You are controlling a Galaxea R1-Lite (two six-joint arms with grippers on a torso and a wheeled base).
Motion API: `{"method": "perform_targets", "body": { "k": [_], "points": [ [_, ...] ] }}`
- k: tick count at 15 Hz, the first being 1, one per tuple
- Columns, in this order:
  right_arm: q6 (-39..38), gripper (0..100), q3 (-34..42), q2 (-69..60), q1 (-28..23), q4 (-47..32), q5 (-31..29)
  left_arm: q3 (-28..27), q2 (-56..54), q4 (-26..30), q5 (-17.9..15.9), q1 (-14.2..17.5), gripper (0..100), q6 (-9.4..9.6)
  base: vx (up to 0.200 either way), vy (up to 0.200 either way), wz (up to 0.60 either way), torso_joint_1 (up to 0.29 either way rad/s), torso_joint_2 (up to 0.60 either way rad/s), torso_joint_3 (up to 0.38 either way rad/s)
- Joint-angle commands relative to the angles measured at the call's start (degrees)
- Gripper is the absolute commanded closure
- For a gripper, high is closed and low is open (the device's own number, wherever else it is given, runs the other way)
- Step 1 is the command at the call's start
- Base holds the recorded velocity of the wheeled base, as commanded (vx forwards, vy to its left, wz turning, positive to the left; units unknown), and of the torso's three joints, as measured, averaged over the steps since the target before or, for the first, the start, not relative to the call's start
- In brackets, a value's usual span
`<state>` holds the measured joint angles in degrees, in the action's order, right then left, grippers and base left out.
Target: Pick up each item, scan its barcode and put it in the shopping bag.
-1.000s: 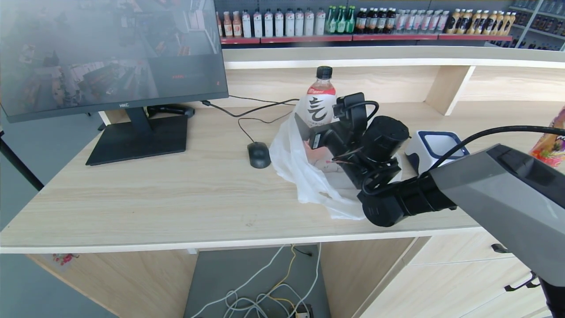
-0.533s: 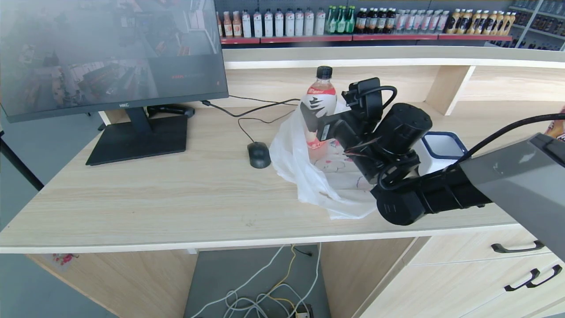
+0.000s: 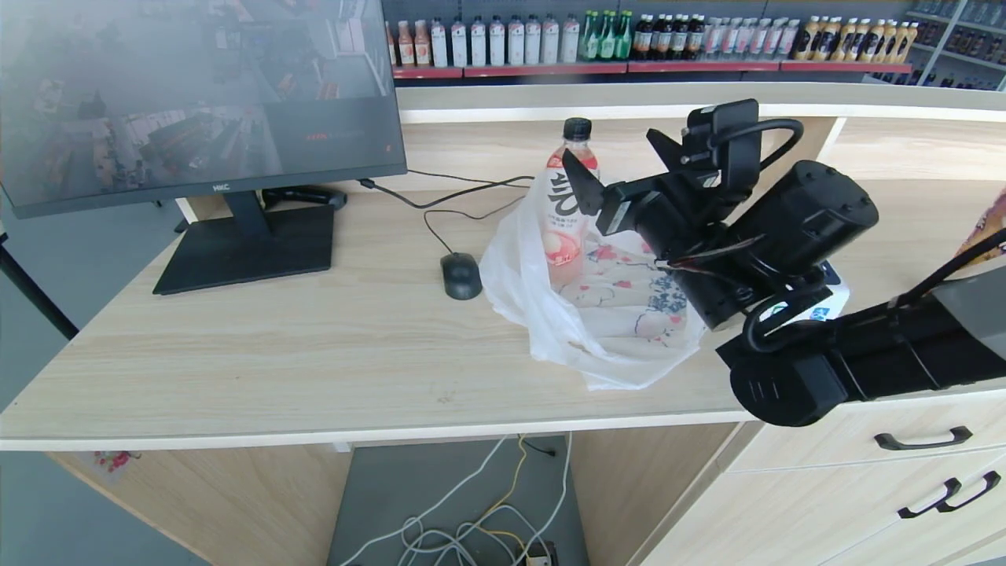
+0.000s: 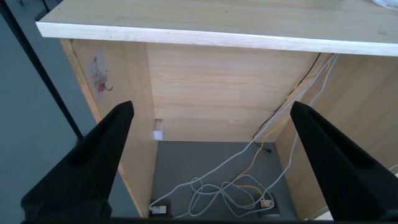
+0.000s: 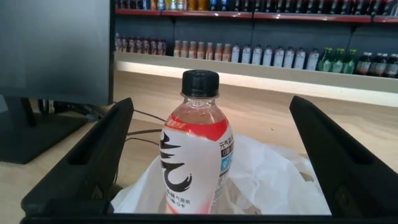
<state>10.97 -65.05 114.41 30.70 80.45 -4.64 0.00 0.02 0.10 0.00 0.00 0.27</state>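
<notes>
On the desk (image 3: 314, 346), just right of the mouse (image 3: 460, 275), the translucent shopping bag (image 3: 605, 330) lies slumped open, and the bottle (image 3: 567, 212) stands upright in its far left part, the plastic gathered round its lower half and its black cap well above the bag's edge. The right gripper (image 3: 617, 161) hangs in the air just beside the bottle's neck, on its right, and is apart from it. Its fingers (image 5: 93, 162) are spread wide and hold nothing, and the right wrist view looks between them straight at the bottle. The left gripper (image 4: 211, 106) is low at the front of the desk, facing the space beneath it where cables lie. Its fingers too are spread wide and empty. By this lie of things the bottle's turn looks finished: it is bagged and let go, so the step in hand is most likely the passage to the next item. A colourful packet (image 3: 982, 224) shows at the right edge and may be that item, though too little of it is visible to be sure. The next move would call for swinging the right arm away without catching the loose plastic or tipping the tall bottle, then grasping the item so that its barcode can face the scanner (image 3: 825, 299), which sits partly hidden behind the right arm.
</notes>
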Motion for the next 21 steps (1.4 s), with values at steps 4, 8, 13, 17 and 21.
{"method": "perform_targets", "body": {
  "k": [4, 8, 13, 17, 21],
  "points": [
    [-1.1, 0, 19.3, -8.0, 0.9, 9.6, 0.1, 0.0, 0.0, 0.0, 0.0, 0.0, 0, 0.08, 0.0, 0.0, 0.0, 0.0, 0.0, 0.0],
    [-3.9, 0, 27.9, -12.5, 1.6, 9.6, -0.3, 0.0, 0.1, 0.0, 0.0, 0.0, 0, 0.17, 0.0, 0.0, 0.0, 0.0, 0.0, 0.0],
    [-5.0, 0, 28.4, -11.4, 4.5, 9.6, -0.3, 0.0, 0.1, 0.0, 0.0, 0.0, 0, 0.08, 0.0, 0.0, 0.0, 0.0, 0.0, 0.0],
    [-6.2, 0, 29.7, -11.6, 4.1, 9.6, -0.3, 0.0, 0.1, 0.0, 0.0, 0.0, 0, 0.08, -0.15, 0.0, 0.0, 0.001, 0.0, 0.002],
    [-6.2, 0, 37.3, -14.1, 4.4, 9.6, -0.4, 0.0, 0.0, 0.0, 0.0, 0.0, 0, 0.08, 0.0, 0.0, 0.0, 0.0, 0.0, 0.0]
  ]
}}
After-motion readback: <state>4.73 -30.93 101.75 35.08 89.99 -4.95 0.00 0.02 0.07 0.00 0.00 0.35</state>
